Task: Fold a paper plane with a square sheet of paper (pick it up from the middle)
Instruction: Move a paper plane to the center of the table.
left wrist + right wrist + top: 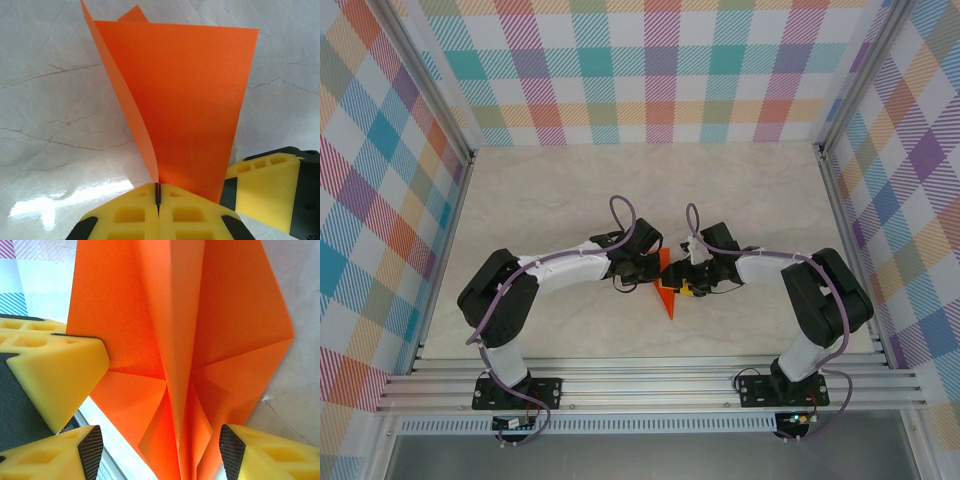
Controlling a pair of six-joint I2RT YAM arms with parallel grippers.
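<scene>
1. Left gripper [157,194]: fingers pinched tight on the lower edge of the paper plane [190,100]. In the left wrist view the folded orange sheet fans up from that pinch toward the top of the frame.
2. Right gripper [161,450]: fingers wide apart at the bottom corners of the right wrist view, holding nothing. The plane's centre ridge sits between them.
3. Key relation: the ridge runs top to bottom, about midway between the right fingers. My read is that closing straight in would catch it.
4. Top view: the plane is at frame centre above the table [570,190], between both grippers, tip toward the bottom edge. Can't tell if it touches the surface.
5. Both arms are equally near. The right gripper looks due for the next grip.
</scene>
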